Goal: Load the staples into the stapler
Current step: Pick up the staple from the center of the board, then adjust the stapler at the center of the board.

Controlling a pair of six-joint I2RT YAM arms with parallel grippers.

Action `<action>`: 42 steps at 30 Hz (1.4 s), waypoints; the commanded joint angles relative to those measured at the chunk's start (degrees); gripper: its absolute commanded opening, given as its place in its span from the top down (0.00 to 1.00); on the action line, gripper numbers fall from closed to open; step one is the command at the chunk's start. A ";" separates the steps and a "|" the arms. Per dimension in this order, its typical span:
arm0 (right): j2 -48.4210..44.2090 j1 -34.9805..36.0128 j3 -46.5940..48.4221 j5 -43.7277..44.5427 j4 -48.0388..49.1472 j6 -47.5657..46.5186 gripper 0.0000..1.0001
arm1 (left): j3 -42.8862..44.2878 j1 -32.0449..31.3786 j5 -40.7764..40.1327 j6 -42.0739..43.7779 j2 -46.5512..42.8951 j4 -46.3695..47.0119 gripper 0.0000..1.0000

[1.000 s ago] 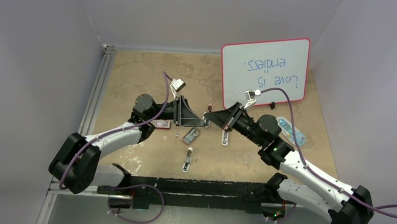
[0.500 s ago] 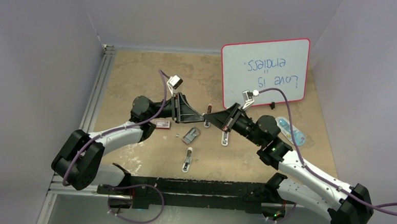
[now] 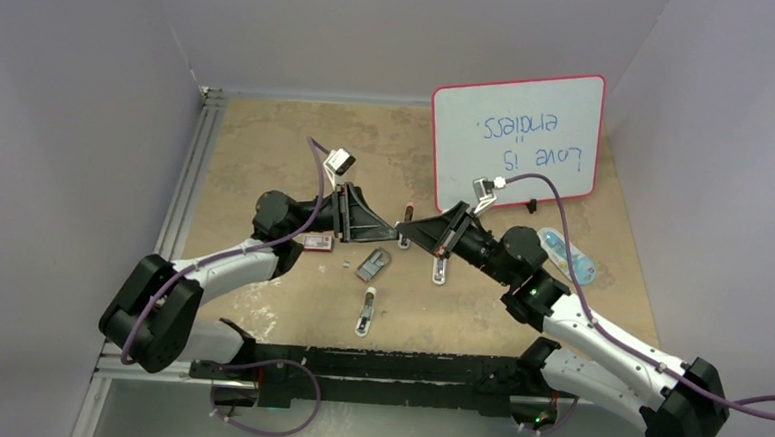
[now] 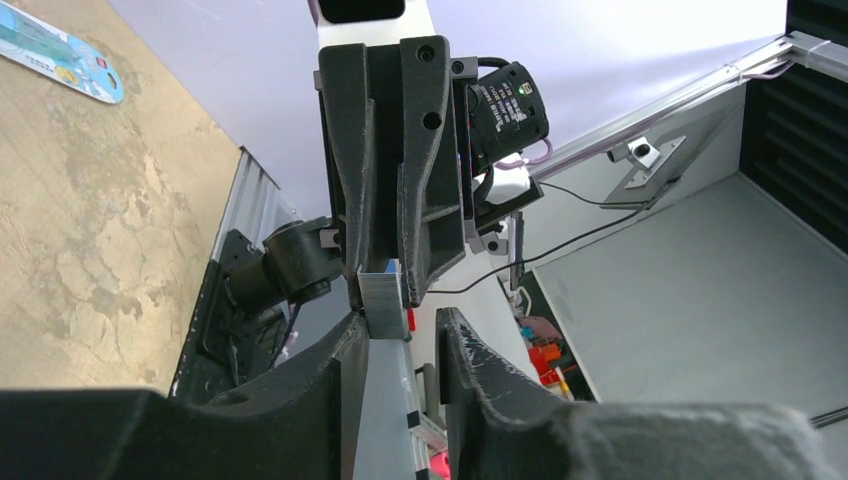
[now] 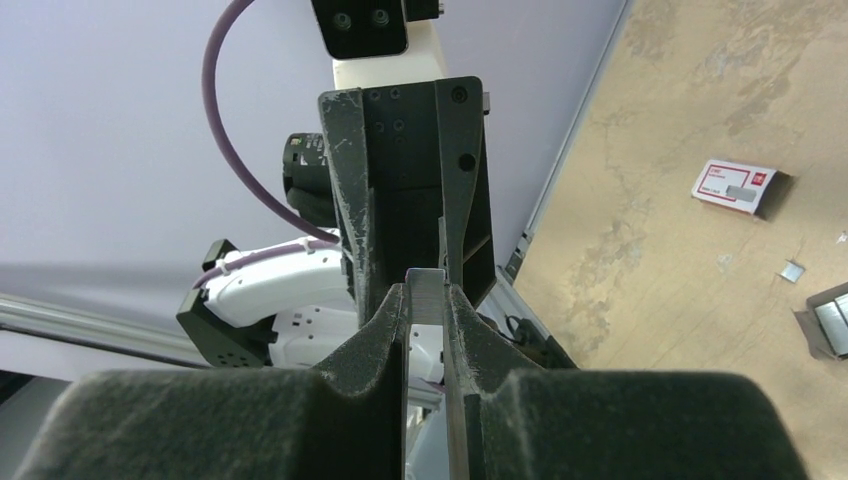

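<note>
**A:** Top camera: the left gripper [image 3: 394,234] and right gripper [image 3: 406,229] meet tip to tip above the table. The grey tray [image 3: 373,265] and red box [image 3: 315,242] lie nearby.

**B:** Left wrist now: its own jaws are partly open. The staple strip [image 4: 384,303] pokes between them, hard by one finger and clear of the other.

**A:** And right wrist: the right fingers pinch that strip tight, with the left gripper directly opposite.

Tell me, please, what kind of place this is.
Probably a robot laboratory test cell: plain pale grey walls enclose a tan wooden tabletop, two black-and-white robot arms are bolted at its near edge, and a red-framed whiteboard with handwriting lies on it.
</note>
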 commanded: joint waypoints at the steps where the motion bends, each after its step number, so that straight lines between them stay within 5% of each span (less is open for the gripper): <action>1: -0.18 -0.38 -0.31 -0.93 3.59 0.82 0.86 | -0.26 0.30 0.43 1.03 -1.93 5.41 0.74; 12: 0.21 -0.53 -0.36 -1.44 3.94 0.38 0.84 | -0.70 0.35 -0.18 1.04 -1.75 5.88 0.86; 17: -0.41 -0.53 0.55 1.55 -0.20 0.39 0.55 | -1.25 0.28 -0.48 4.24 -2.99 0.30 0.86; 22: -2.00 -0.73 2.65 9.38 -10.85 0.20 0.39 | -2.16 0.38 -2.04 15.12 -8.60 -17.94 0.86; 33: 13.01 -0.82 17.24 30.40 -36.93 -12.15 0.41 | 10.09 0.25 -25.19 46.67 -17.07 -80.20 0.86; 42: 34.57 2.10 25.42 39.21 -40.56 -19.66 0.35 | 13.33 -0.49 -33.10 47.91 -15.86 -86.81 0.86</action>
